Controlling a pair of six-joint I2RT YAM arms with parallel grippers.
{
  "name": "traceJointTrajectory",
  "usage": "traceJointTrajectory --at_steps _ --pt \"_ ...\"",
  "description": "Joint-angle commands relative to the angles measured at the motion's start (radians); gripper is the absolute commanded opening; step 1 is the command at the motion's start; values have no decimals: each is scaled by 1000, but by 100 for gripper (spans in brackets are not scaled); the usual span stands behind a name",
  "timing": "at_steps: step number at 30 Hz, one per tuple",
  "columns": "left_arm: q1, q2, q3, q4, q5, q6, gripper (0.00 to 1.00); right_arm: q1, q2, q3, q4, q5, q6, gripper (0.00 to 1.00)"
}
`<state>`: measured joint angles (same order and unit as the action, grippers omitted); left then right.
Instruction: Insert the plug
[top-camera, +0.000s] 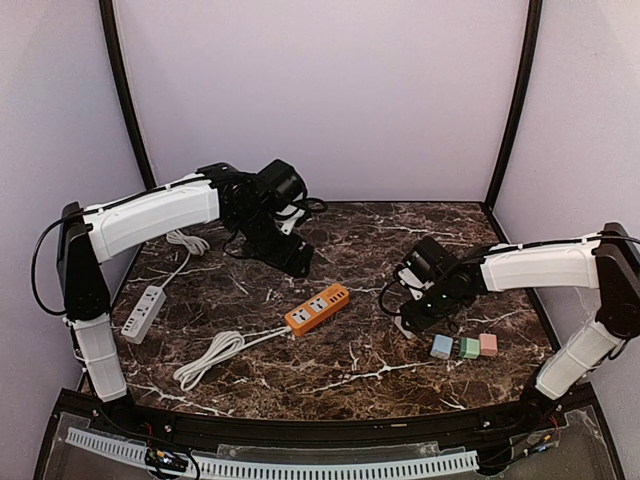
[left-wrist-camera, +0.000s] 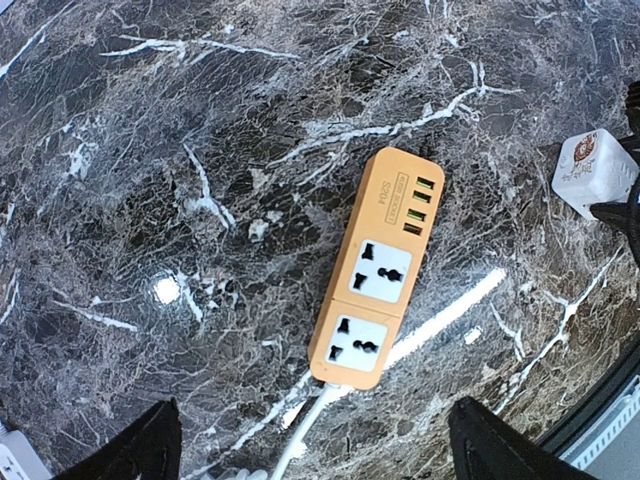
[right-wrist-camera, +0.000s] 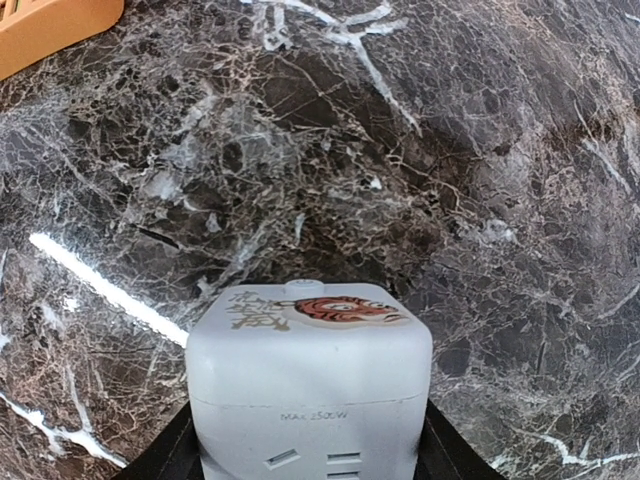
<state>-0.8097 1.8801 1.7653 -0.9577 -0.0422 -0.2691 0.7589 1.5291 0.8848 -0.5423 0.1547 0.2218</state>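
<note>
Left jaws gape above orange strip (left-wrist-camera: 375, 270); right jaws clamp white cube plug (right-wrist-camera: 310, 380) marked "MAX 2500W".

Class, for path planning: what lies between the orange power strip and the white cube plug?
Left wrist view: only bare marble table between orange power strip and white cube plug.

On the table (top-camera: 350, 240), the power strip (top-camera: 317, 308) lies left of the plug cube (right-wrist-camera: 310, 380).

Pale lilac walls (top-camera: 320, 90) close in the back and both sides, with dark curved poles (top-camera: 123, 100) at the corners. The tabletop (top-camera: 400, 365) is dark brown marble with white veins, and a bright streak of reflected light (left-wrist-camera: 450, 310) lies across it.
</note>
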Motion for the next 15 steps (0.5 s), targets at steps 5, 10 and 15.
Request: traceJointTrajectory --at_steps 5,10,15 --pt "6 -103 -38 -8 24 52 93 8 -85 46 4 -35 1 27" --pt "9 -176 -90 37 87 106 94 8 -132 112 0 -99 -9 22" --pt "10 -242 -129 82 119 159 94 8 -172 175 4 -227 -28 20"
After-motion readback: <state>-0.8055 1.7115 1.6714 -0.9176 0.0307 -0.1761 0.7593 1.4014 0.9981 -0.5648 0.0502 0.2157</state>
